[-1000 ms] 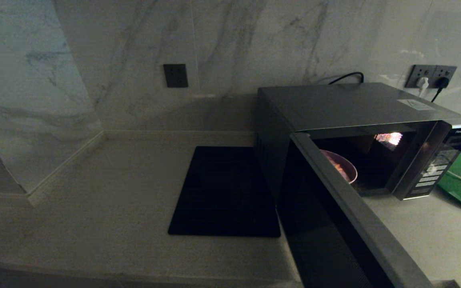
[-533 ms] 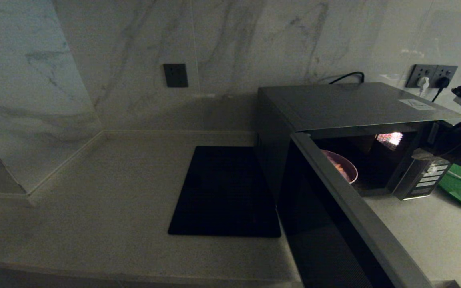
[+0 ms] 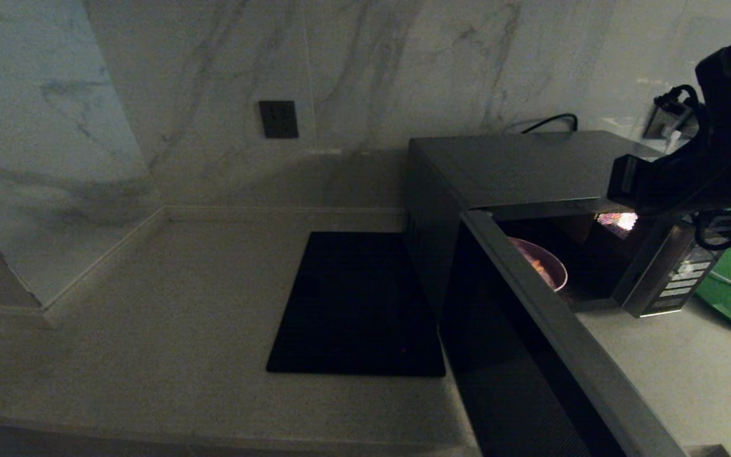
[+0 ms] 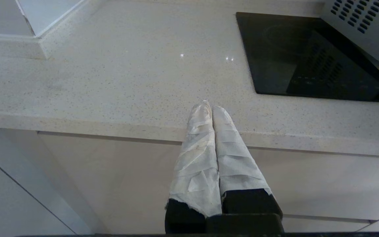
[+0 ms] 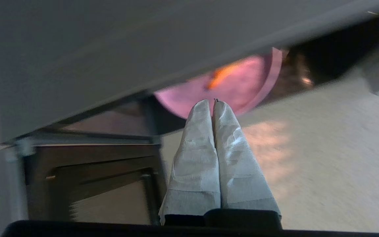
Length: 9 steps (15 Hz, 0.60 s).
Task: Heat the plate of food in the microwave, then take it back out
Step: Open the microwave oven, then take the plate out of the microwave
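Marble-walled worktop (image 3: 169, 304) held the microwave (image 3: 530, 171), door open, plate of food (image 3: 546, 266) inside. Only our wrist views showed both claws pressed together: right claw (image 5: 213, 102) facing the plate, left claw (image 4: 208, 106) parked.

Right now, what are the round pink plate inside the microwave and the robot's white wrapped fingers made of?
The round pale lilac plate looks like smooth plastic or glazed ceramic; its even surface leaves that open. The right gripper's fingers seem wrapped in white cloth tape: creased, matte, overlapping strips.
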{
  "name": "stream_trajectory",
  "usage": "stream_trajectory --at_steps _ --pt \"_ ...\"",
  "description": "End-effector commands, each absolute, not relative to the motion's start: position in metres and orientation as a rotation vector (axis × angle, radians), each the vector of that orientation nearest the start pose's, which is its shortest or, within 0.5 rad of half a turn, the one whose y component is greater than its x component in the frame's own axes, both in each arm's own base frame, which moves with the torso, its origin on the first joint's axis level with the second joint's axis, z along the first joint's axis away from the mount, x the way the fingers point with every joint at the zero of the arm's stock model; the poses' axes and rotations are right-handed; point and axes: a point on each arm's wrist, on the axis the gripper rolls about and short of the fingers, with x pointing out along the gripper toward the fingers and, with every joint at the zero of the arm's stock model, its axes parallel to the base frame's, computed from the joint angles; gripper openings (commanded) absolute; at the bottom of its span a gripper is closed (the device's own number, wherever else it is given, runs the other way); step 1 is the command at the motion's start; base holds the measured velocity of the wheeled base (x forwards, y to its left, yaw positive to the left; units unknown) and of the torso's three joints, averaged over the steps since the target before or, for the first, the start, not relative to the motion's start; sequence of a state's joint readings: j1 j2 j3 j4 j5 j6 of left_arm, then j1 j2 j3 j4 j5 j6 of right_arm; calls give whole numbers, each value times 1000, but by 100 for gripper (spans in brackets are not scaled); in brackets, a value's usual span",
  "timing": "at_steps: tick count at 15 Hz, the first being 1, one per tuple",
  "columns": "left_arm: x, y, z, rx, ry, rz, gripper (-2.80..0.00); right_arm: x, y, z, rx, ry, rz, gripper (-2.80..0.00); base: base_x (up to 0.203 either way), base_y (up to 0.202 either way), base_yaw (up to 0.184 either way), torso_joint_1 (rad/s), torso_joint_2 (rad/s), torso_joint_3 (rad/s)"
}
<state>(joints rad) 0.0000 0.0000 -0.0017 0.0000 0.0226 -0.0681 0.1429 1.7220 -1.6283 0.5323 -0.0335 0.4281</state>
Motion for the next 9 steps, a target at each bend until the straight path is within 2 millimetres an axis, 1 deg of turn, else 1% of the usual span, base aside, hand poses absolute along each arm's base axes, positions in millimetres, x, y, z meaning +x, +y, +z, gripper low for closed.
stream_trajectory --at_steps 1,4,9 --pt "-23 1 76 -69 -2 23 -280 314 56 291 348 654 0 -280 0 0 0 0 0 0" --pt "-23 1 76 -69 -2 23 -280 318 67 288 338 668 30 -280 0 0 0 0 0 0" --pt "-23 1 76 -69 -2 23 -280 321 97 290 314 665 113 -280 0 0 0 0 0 0"
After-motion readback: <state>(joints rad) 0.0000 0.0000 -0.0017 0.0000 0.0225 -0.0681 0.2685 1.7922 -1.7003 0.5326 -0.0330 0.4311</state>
